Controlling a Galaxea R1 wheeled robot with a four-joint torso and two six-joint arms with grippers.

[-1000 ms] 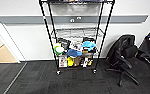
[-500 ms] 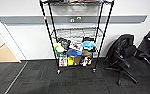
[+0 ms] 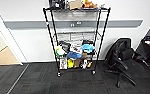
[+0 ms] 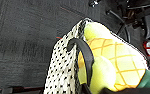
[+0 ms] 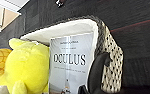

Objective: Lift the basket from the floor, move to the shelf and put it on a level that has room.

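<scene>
The basket (image 4: 62,72), cream with a dark-dotted side, hangs tilted above the floor (image 4: 23,42) of dark grey carpet. A yellow pineapple plush (image 4: 111,62) lies in it. My left gripper (image 4: 86,90) is shut on one black handle (image 4: 83,52). At the basket's (image 5: 111,55) other end my right gripper (image 5: 87,90) is shut on the second handle (image 5: 97,70), beside a grey book (image 5: 69,65) marked OCULUS. Ahead stands the shelf (image 3: 76,40), a black wire rack against the wall. Its level (image 3: 76,32) second from the top looks bare.
The rack's top tier carries boxes and an orange thing (image 3: 88,3); the two lower tiers are packed with colourful items (image 3: 74,53). A black office chair (image 3: 121,60) stands right of the rack. Tan wooden flooring (image 3: 2,56) shows through a doorway at the left.
The whole head picture has shifted slightly, so the rack sits a little lower in it. Nothing in the room has moved.
</scene>
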